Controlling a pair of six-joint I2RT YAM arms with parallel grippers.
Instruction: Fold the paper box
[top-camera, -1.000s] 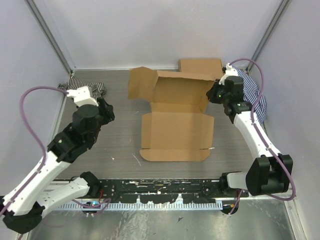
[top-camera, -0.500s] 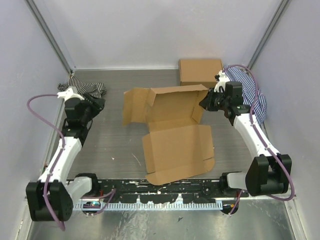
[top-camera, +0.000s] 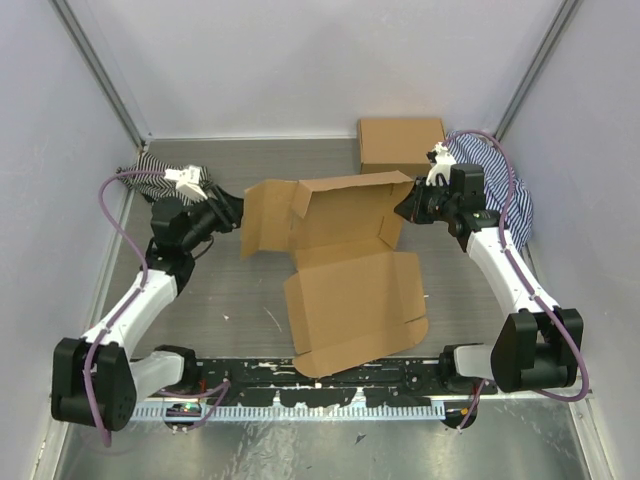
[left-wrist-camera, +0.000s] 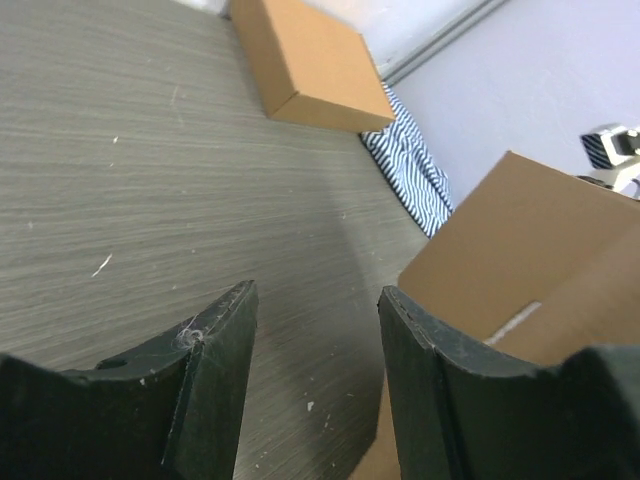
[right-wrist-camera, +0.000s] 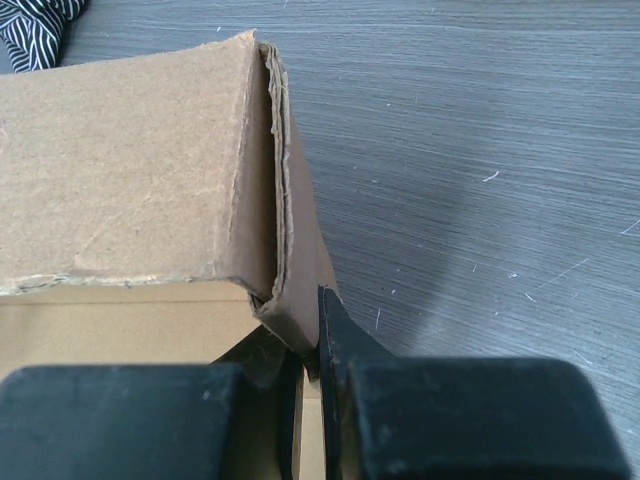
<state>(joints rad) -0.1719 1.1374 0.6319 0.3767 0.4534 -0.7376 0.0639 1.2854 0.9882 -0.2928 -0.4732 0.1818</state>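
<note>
The right hand (top-camera: 409, 208) pinched a wall of the plain brown die-cut cardboard box (top-camera: 352, 295); the spread left hand (top-camera: 231, 213) might shove it loose.

Enclosed robot test cell in a lab.
Walled by plain pale lilac panels (top-camera: 300, 60) on bare aluminium corner posts (top-camera: 100, 70), floored with scuffed grey wood-grain tabletop (top-camera: 240, 290), fitted with white-and-black jointed left arm (top-camera: 135, 305) and matching right arm (top-camera: 500, 262) behind a black mounting rail (top-camera: 400, 372).

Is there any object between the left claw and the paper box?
No, nothing visible. The open left claw is just beside the left flap of the paper box, with only bare table between them.
</note>
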